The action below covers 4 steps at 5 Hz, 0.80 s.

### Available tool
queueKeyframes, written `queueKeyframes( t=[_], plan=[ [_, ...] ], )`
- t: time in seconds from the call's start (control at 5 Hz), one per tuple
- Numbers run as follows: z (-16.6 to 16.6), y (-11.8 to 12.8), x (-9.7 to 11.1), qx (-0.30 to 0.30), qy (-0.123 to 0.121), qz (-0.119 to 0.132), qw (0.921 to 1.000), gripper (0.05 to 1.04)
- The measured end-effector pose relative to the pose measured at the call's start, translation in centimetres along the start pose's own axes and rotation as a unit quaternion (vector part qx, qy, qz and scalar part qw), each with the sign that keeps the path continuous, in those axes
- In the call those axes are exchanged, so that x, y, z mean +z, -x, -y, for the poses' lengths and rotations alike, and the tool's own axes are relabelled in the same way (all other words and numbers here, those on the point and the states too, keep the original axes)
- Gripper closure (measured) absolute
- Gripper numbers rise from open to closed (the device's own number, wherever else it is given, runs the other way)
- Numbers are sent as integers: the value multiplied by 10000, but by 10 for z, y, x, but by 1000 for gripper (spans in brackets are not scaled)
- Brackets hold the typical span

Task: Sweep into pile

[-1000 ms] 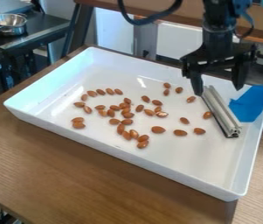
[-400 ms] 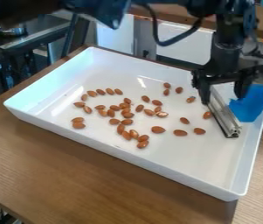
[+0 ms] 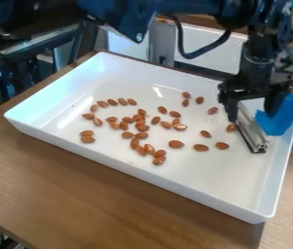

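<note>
The black two-finger gripper [image 3: 251, 113] hangs over the right part of the white rectangular tray [image 3: 126, 168], pointing down, and its 2 fingers stand apart, so the pincer is open. The fingers sit on either side of the far end of a grooved aluminum extrusion bar [image 3: 252, 130]; whether either of them touches it, I cannot tell. The bar lies at a slant in the tray's right part, its near end toward the front right corner, with a dark strip along its left edge. The almonds [image 3: 176, 144] are scattered over the tray floor to the left of the bar, lying on the white surface. The densest bunch is left of the middle, with several touching, and a chain of them runs from there toward the near side. A loose, curved row lies at the upper left of the bunch, and 2 more lie together at its lower left. Others are spread out toward the bar, with 1 just beside its left edge. A blue sheet [image 3: 279, 119] is at the tray's right side, near the bar, and extends over the rim. The tray stands on a brown wood-grain table [image 3: 77, 194]. The black robot arm [image 3: 188, 7] crosses the top of the view.
</note>
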State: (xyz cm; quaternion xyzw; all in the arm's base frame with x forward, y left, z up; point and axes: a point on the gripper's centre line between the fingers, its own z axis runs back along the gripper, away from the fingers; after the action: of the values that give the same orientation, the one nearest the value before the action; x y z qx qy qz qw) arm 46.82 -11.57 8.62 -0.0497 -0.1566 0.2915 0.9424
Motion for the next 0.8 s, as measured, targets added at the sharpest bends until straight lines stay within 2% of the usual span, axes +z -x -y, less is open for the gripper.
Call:
queueKeyframes(
  t=[0.2, 0.4, 0.6, 0.8],
  plan=[
    [-7, 3, -19, 19, -231, -24, 9997, 83],
    [-5, 4, -22, -28, -254, -41, 9997, 112],
    [-8, 4, -22, 0, -267, -121, 9996, 404],
    [-13, 3, -20, 94, -213, -238, 9994, 610]
  ],
)
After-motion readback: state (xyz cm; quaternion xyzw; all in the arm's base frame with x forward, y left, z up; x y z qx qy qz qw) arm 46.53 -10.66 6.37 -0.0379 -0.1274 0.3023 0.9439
